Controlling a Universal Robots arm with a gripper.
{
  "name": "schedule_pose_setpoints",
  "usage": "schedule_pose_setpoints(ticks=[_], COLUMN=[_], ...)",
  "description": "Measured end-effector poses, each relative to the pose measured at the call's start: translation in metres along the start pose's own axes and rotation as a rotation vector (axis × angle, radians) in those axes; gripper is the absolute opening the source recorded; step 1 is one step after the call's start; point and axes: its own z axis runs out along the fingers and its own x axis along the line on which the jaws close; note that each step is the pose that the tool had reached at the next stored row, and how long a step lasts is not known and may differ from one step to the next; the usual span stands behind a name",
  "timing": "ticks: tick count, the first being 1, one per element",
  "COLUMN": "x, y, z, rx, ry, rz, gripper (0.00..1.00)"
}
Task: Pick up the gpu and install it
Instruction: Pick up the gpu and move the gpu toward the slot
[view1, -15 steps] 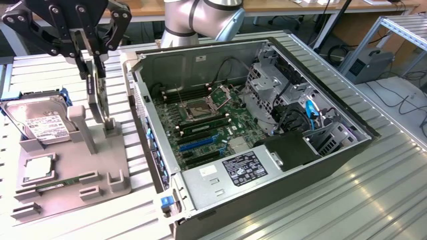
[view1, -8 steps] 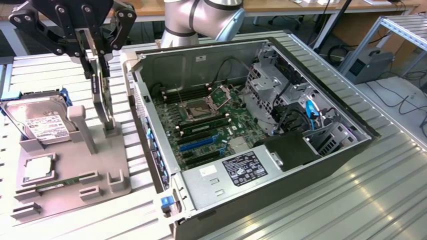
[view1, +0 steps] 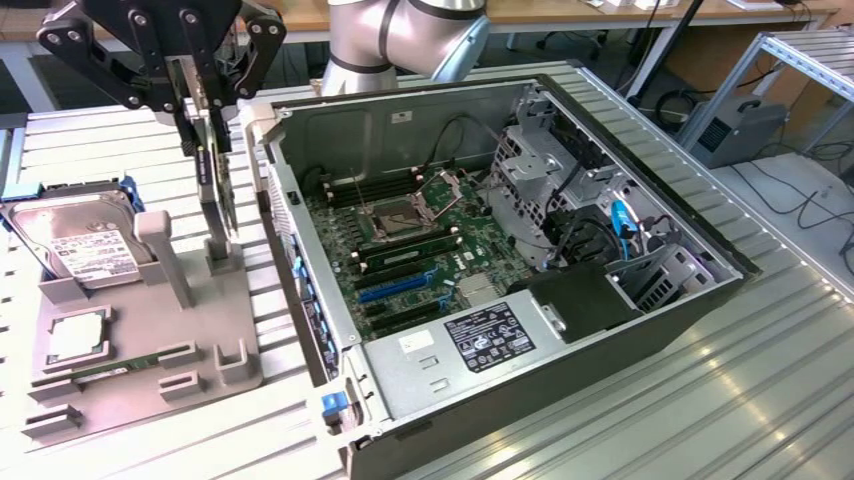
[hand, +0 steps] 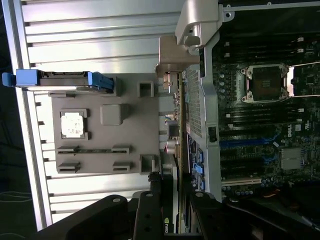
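The gpu (view1: 211, 195) is a thin dark card hanging edge-on and upright over the grey holder tray (view1: 147, 330), at the exterior view's left. My gripper (view1: 200, 105) is shut on its upper end. Its lower edge sits close to the tray's slotted posts (view1: 220, 262); I cannot tell whether they touch. In the wrist view the gpu (hand: 172, 150) runs away from my gripper (hand: 172, 212), with its silver end bracket (hand: 176, 55) farthest from it. The open computer case (view1: 641, 330) lies just beside the card, its motherboard (view1: 400, 240) facing up with blue expansion slots (view1: 394, 287).
On the grey tray lie a silver hard drive (view1: 83, 245) with blue side rails, a square processor chip (view1: 74, 337) and a narrow green memory stick (view1: 114, 367). The case's side wall (view1: 287, 250) stands between the tray and the motherboard. A drive cage (view1: 534, 180) and cables occupy the case's far side.
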Motion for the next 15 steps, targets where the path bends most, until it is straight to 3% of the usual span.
schedule_pose_setpoints(ticks=[15], x=[-0.016], y=[0.0012], z=[0.0005], rx=[0.0002], ry=[-0.0001], rz=[0.000], gripper=[0.27])
